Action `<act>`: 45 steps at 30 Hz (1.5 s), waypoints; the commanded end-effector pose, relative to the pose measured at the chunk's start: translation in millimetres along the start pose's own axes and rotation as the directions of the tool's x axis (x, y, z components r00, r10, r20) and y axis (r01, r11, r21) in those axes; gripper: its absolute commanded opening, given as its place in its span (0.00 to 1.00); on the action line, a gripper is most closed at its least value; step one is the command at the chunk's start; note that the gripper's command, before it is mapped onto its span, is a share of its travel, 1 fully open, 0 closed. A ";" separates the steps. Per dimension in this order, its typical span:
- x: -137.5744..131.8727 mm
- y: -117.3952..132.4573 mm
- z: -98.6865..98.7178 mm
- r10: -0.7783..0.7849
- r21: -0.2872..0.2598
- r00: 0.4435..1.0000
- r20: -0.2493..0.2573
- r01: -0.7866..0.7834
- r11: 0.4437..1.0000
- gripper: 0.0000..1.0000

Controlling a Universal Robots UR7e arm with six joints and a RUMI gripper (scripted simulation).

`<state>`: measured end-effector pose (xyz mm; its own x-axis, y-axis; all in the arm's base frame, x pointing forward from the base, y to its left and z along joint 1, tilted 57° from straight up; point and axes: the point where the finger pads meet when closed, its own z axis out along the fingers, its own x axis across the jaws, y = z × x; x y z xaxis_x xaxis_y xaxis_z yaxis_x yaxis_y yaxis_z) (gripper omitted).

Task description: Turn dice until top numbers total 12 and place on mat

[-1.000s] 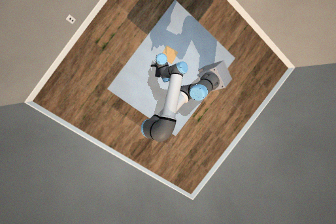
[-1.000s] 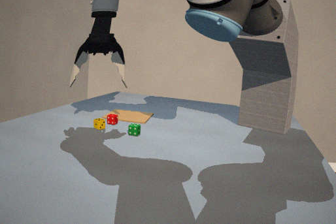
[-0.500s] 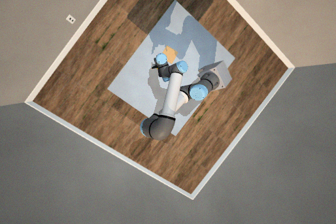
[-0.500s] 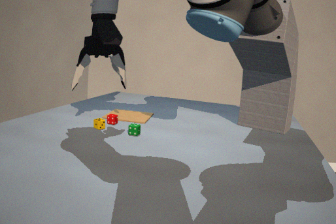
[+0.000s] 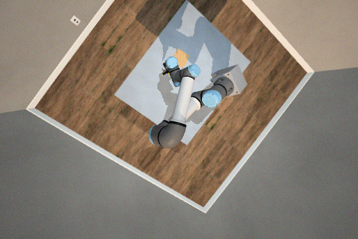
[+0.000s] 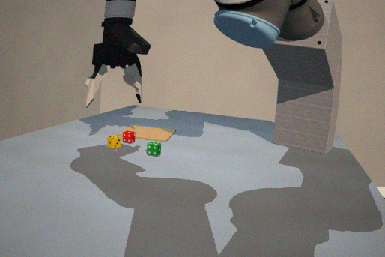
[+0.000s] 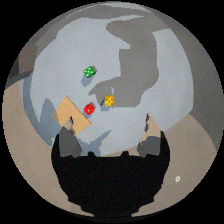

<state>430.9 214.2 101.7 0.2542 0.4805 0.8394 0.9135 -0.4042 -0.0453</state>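
Note:
My gripper (image 6: 113,104) (image 7: 108,115) is open and empty, high above the table. The tan mat (image 5: 181,58) (image 6: 155,133) (image 7: 63,109) lies flat; one finger partly covers it in the wrist view. The red die (image 6: 129,136) (image 7: 89,108) sits flat on the table close beside the mat's edge. The yellow die (image 6: 114,141) (image 7: 109,101) sits flat near the red one, off the mat. The green die (image 6: 153,148) (image 7: 89,71) sits flat on the table, farther from the mat. The top numbers are too small to read surely. The arm hides most of the dice in the top view.
The arm's grey base block (image 5: 241,76) (image 6: 305,118) stands on the blue-grey table (image 5: 139,85) (image 6: 240,155) (image 7: 175,85), to the right in the top and exterior views. The forearm reaches over the table. Arm shadows fall across the table around the dice.

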 end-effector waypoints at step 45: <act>0.5 2.1 1.0 -0.083 0.004 0.997 -0.005 0.083 0.997 0.24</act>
<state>431.7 214.4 100.4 0.1807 0.5072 0.8427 0.9317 -0.3628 0.0186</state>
